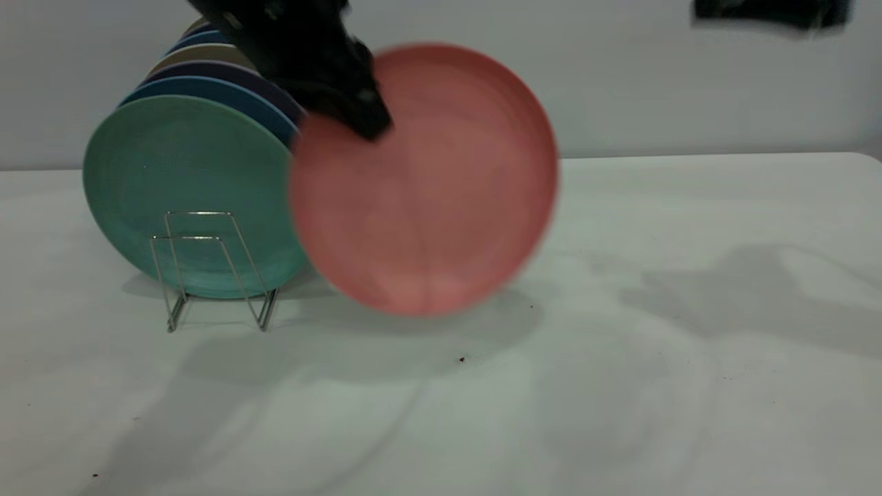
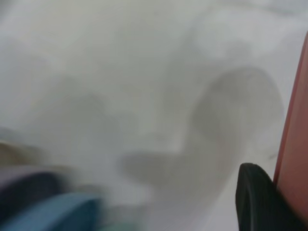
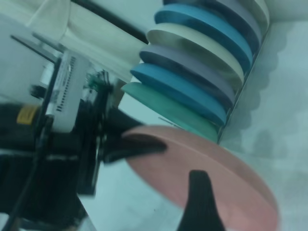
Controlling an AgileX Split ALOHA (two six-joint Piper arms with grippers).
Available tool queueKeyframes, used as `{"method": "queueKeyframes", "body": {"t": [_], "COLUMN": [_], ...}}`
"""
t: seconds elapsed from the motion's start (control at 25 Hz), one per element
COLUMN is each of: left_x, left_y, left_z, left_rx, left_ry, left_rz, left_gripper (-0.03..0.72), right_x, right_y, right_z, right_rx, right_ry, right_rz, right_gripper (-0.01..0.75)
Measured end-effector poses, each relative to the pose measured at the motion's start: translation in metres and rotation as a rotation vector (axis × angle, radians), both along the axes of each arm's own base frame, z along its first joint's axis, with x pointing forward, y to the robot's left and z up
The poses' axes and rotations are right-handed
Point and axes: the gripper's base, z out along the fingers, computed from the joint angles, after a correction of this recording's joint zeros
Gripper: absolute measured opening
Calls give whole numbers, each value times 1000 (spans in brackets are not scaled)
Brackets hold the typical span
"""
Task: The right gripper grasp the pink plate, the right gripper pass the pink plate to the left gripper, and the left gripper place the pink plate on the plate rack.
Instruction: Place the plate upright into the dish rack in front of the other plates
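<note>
The pink plate (image 1: pixel 424 179) hangs upright just above the table, right of the plate rack (image 1: pixel 207 269), and overlaps the mint-green plate (image 1: pixel 186 186) at the rack's front. My left gripper (image 1: pixel 368 124) reaches down from the top left and is shut on the plate's upper left rim. In the left wrist view one black finger (image 2: pixel 260 202) presses against the plate's edge (image 2: pixel 293 144). My right gripper (image 1: pixel 765 10) is moving high on the right, open and holding nothing. Its wrist view shows one finger (image 3: pixel 199 197) in front of the pink plate (image 3: pixel 231 192).
Several plates, blue (image 1: pixel 213 93), purple and cream, stand in the rack behind the green one. The rack's two front wire loops stand in front of the green plate. The white table top is bare to the right and front. A wall is close behind.
</note>
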Motion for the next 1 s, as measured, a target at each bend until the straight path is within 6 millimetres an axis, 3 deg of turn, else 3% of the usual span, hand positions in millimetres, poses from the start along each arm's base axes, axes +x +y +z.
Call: {"method": "queueKeyframes", "body": {"t": [0.24, 0.4, 0.52, 0.8, 0.92, 1.0], "left_x": [-13, -19, -19, -22, -21, -21], "left_y": [36, 71, 98, 132, 140, 144], "left_z": [61, 83, 86, 85, 87, 87], "left_rx": [279, 400, 442, 304, 274, 275], "left_ry": [-241, -273, -255, -227, -252, -247], "left_rz": [-128, -163, -204, -356, -365, -367], "left_gripper": [108, 108, 108, 108, 108, 108], "right_x": [-80, -142, -188, -281, -305, -312], "right_y": [5, 8, 10, 11, 9, 7], "right_z": [108, 157, 184, 216, 214, 202], "right_rx": [-265, -412, -486, -611, -644, -660], "right_ry": [-198, -280, -337, -443, -436, -405], "right_rz": [70, 27, -33, -218, -299, -319], "right_gripper": [526, 520, 519, 519, 519, 519]}}
